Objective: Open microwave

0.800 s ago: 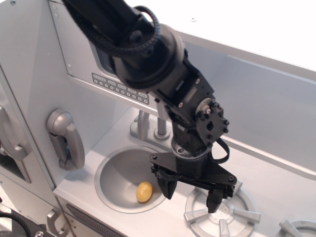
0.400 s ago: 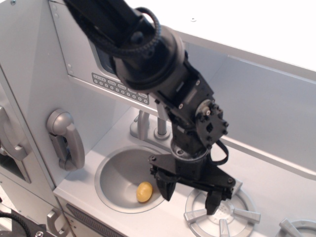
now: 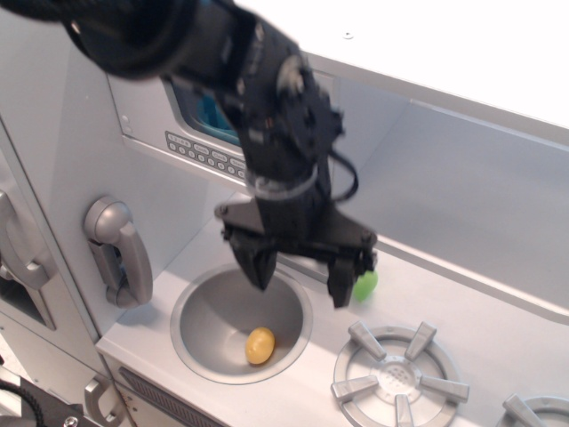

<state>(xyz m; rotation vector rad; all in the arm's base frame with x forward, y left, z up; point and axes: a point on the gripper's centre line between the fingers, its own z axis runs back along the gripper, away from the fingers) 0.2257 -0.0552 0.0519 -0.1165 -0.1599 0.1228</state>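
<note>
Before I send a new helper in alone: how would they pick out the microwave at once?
Start at the round sink holding a yellow egg-shaped piece. Look up the grey wall behind it: the microwave is the silver box with a dark window above a row of small buttons, partly hidden by the arm. The grey phone handset hangs lower left.

A small yellow egg-shaped object [image 3: 260,345] is lying in the round silver sink [image 3: 204,307] set into the grey counter [image 3: 498,334]. A green ball [image 3: 365,285] is sitting on the counter behind a spoked burner [image 3: 399,376]. A grey toy phone handset [image 3: 118,251] is hanging on the wall left of the sink.
</note>
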